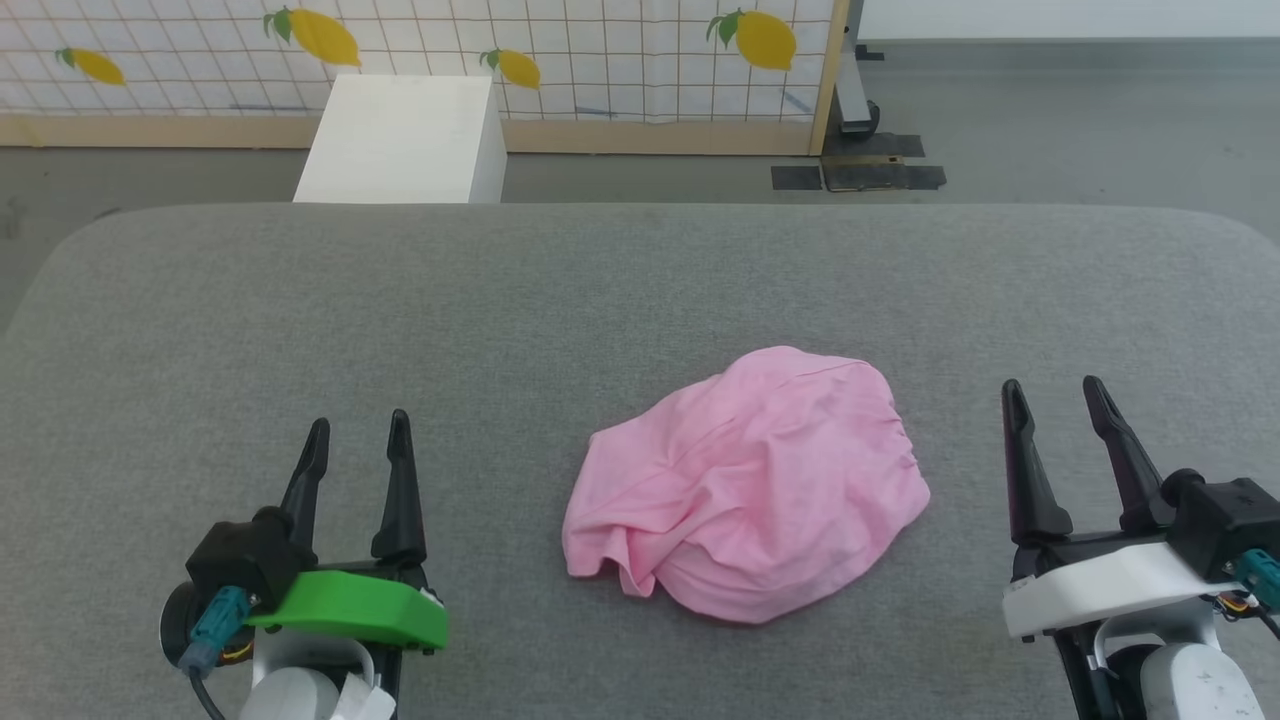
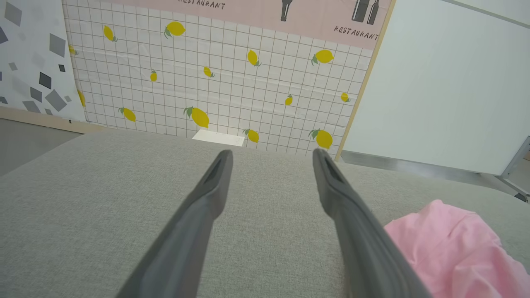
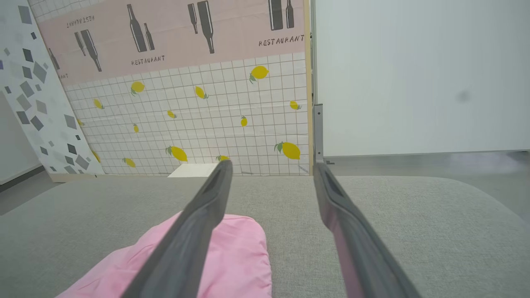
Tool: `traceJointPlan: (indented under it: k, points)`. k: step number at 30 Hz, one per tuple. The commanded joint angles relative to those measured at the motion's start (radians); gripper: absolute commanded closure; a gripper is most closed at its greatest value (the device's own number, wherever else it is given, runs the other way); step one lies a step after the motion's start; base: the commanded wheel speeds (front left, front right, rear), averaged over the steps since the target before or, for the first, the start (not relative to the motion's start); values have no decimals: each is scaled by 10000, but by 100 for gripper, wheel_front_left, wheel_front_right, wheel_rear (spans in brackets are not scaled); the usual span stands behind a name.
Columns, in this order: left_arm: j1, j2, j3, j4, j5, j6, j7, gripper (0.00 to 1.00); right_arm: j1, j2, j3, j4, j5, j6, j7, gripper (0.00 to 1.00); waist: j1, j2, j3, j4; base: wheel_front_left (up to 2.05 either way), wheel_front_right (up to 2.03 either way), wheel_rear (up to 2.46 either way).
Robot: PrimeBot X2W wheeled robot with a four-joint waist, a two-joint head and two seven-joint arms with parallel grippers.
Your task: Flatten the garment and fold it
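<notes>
Two grippers, left (image 1: 358,435) and right (image 1: 1052,398), rest spread and empty either side of the crumpled pink shorts (image 1: 745,485) at mid-table (image 1: 600,290). Flattening has not begun; next, presumably, each pinches a waistband edge and draws outward.

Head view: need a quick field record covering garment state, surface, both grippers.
garment: pink, crumpled in a heap, not flattened or folded
surface: grey padded table
left gripper: open, empty, left of the garment, not touching it
right gripper: open, empty, right of the garment, not touching it
background: white box beyond the table's far edge
</notes>
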Motion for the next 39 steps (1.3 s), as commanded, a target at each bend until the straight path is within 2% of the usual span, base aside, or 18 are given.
traceJointPlan:
  k: [1, 18, 22, 26, 33, 39]
  points:
    - [131, -77, 64, -7, 105, -84, -37, 0, 146, -6, 19, -67, -92, -15, 65, 0, 0, -1, 18, 53, 0, 0, 0]
    - [154, -339, 271, 145, 425, -380, -37, 0, 181, -6, 23, -94, -61, -15, 232, 0, 0, -1, 113, 121, 0, 0, 0]
    - [130, -352, 275, 155, 449, -414, -37, 0, 121, -6, 323, -294, -103, -15, 457, 0, 0, -1, 122, 159, 0, 0, 0]
    - [106, -359, 270, 139, 476, -430, -37, 0, 6, -6, 1447, -569, -246, -15, 1535, 0, 0, -1, 153, 187, 0, 0, 0]
    - [-31, -366, 136, 99, 437, -444, -37, 0, -546, -6, 3725, -332, -572, -15, 4680, 0, 0, -1, 361, 349, 0, 0, 0]
    - [-252, -367, -114, 93, 310, -446, -38, 0, -1221, -23, 4409, 410, -1008, -15, 6717, 0, 0, -1, 639, 663, 0, 0, 0]
